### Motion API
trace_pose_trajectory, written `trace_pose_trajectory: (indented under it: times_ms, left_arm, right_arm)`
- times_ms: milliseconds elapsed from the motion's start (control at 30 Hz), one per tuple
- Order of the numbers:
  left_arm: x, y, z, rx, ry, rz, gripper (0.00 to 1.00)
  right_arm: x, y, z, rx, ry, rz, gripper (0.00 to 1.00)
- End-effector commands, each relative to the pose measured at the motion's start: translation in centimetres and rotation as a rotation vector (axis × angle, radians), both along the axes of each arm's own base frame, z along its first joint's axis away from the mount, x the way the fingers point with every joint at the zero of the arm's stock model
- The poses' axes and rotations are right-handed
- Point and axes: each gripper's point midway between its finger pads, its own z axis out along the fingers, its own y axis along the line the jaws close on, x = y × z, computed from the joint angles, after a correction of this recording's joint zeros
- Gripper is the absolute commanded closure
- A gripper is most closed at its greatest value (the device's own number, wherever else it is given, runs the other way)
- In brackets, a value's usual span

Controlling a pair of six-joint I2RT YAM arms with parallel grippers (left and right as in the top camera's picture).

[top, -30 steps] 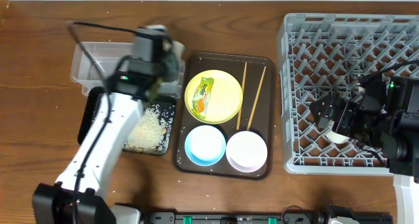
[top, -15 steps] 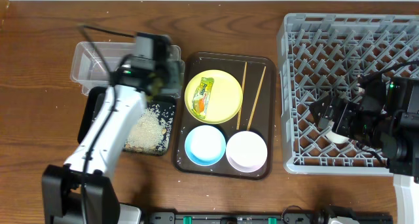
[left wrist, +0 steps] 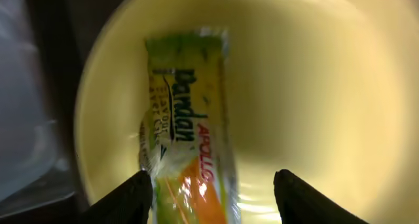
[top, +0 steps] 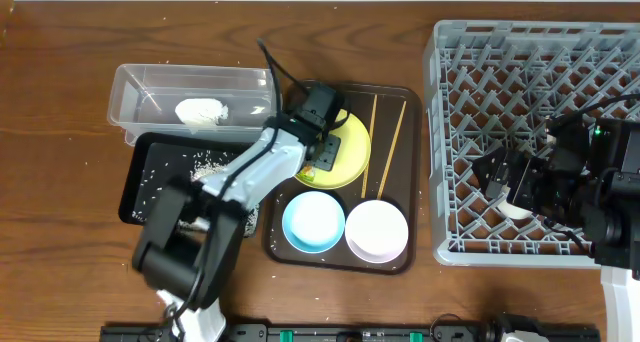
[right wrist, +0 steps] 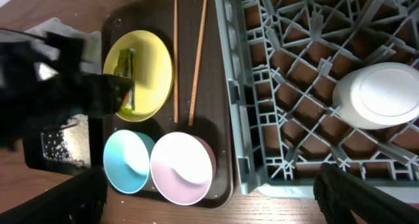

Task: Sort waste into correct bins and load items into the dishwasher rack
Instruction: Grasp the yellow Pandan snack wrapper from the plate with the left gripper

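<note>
The green-yellow snack wrapper [left wrist: 190, 132] lies on the yellow plate [left wrist: 314, 86]. My left gripper [left wrist: 213, 199] hangs low over it, open, with the wrapper's lower end between its fingers. From overhead the left gripper [top: 320, 147] hides all but the wrapper's lower end. A white tissue wad [top: 200, 110] lies in the clear tub [top: 140, 82]. Rice grains [top: 205, 165] are scattered in the black tray [top: 135, 187]. Two chopsticks [top: 390, 142], the blue bowl [top: 313, 222] and the white-pink bowl [top: 377, 230] sit on the brown tray. My right gripper [top: 497, 174] hovers open over the grey rack [top: 540, 42], holding nothing.
The brown serving tray [top: 280, 244] holds the plate, bowls and chopsticks between the bins and the rack. A white round dish [right wrist: 383, 96] sits upside down in the rack's near part. The left arm stretches across the black tray and the brown tray's left edge.
My left arm swung right from above the clear tub to the yellow plate and its gripper opened. The tissue wad now lies in the tub. The right arm has not moved.
</note>
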Motion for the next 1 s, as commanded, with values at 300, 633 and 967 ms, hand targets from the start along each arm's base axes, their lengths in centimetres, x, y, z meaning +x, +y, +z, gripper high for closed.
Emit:
trace_pose_trajectory:
  times_ms: [300,633,967]
  left_arm:
    - [-1.4,-0.7,-1.7,-0.033,0.090,-0.030,0.94]
    - [0.2,0.5,10.4,-0.124,-0.129,0.018,0.94]
    - [5.7,9.8,12.1,-0.078,-0.282,0.295,0.83]
  right_arm:
    - [-0.1,0.0,0.0,-0.006,-0.001,0.010,0.01]
    - [-0.1,0.0,0.0,-0.006,-0.001,0.010,0.01]
    - [-0.1,0.0,0.0,-0.006,-0.002,0.010,0.01]
